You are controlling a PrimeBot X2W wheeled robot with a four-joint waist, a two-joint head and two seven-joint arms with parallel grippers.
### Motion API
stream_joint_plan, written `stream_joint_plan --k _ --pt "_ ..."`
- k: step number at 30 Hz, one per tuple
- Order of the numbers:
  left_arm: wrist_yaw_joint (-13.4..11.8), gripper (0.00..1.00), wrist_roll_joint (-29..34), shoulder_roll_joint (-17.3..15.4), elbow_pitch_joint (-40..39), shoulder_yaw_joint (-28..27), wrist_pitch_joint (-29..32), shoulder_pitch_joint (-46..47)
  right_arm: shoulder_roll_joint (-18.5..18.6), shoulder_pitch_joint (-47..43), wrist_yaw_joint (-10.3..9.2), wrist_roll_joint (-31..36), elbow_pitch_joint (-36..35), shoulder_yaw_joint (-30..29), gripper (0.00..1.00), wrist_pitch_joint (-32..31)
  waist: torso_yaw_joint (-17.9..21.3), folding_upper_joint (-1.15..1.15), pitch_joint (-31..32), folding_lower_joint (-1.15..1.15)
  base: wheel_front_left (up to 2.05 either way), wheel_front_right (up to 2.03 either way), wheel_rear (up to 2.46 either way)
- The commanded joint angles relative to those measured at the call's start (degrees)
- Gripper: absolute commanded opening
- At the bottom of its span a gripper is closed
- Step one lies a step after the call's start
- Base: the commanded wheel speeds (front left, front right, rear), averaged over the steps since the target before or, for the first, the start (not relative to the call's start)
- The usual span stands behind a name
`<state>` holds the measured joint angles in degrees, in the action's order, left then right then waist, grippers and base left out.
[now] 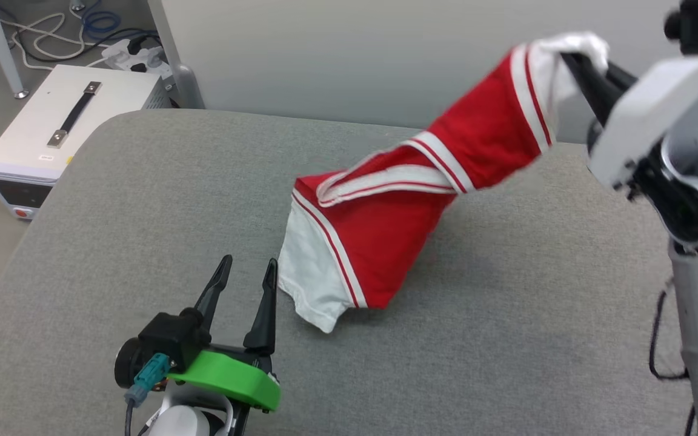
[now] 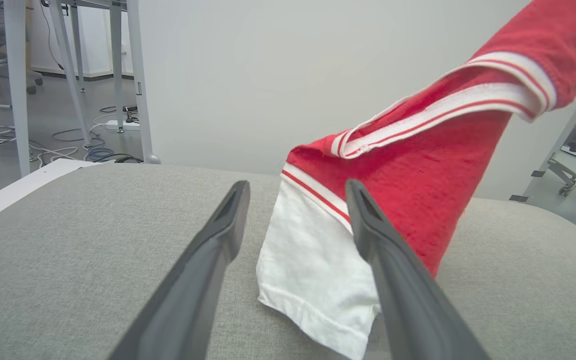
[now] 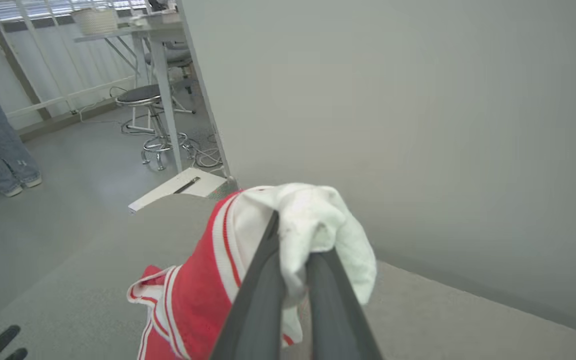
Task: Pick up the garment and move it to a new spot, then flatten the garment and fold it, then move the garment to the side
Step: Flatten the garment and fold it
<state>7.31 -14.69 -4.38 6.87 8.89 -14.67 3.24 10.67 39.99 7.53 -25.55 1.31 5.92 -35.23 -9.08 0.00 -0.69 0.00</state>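
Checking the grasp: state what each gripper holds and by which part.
The right gripper holds the garment by a white sleeve, pinched between its fingers. The left gripper is open and holds nothing.

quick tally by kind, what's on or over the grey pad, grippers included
shirt: 1
grippers: 2 (left gripper open, right gripper shut on the shirt's white sleeve)
total: 3

I get soft, even indoor light, bright enough throughout, with just a faint shadow on the desk (image 1: 506, 339) beside the garment (image 1: 385, 242). The garment's raised end is slightly smeared in my head view, and both wrist views bow straight lines near their edges.
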Motion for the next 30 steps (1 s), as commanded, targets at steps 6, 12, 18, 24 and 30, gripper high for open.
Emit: stream_joint_plan --k 6,12,18,24,30 --pt "0.2 1.00 0.4 0.3 -0.1 0.2 -0.3 -0.5 2.7 -22.6 -0.04 -2.6 -6.0 -10.0 0.00 -6.1 3.1 0.00 -1.6 0.00 0.00 0.00 0.00" --pt "0.2 1.00 0.4 0.0 0.4 0.6 -0.3 0.4 2.7 -36.8 -0.04 -1.5 -3.2 -17.2 0.00 -9.0 5.7 0.00 -3.2 0.00 0.00 0.00 0.00" --pt "0.2 1.00 0.5 -0.4 1.2 1.2 -0.3 1.5 2.1 -36.8 -0.04 3.4 5.0 -21.1 0.00 -5.3 7.0 0.00 -4.0 0.00 0.00 0.00 0.00" --pt "0.2 1.00 0.3 -0.6 1.7 1.4 -0.3 1.9 1.7 -34.2 -0.04 7.1 9.7 -21.4 1.00 0.4 7.2 0.00 -4.3 0.00 0.00 0.00 0.00" --pt "0.2 1.00 0.1 -0.7 2.2 1.3 -0.3 2.0 1.9 -31.8 -0.04 9.1 10.1 -20.7 1.00 9.6 7.3 0.00 -3.8 0.00 0.00 0.00 0.00"
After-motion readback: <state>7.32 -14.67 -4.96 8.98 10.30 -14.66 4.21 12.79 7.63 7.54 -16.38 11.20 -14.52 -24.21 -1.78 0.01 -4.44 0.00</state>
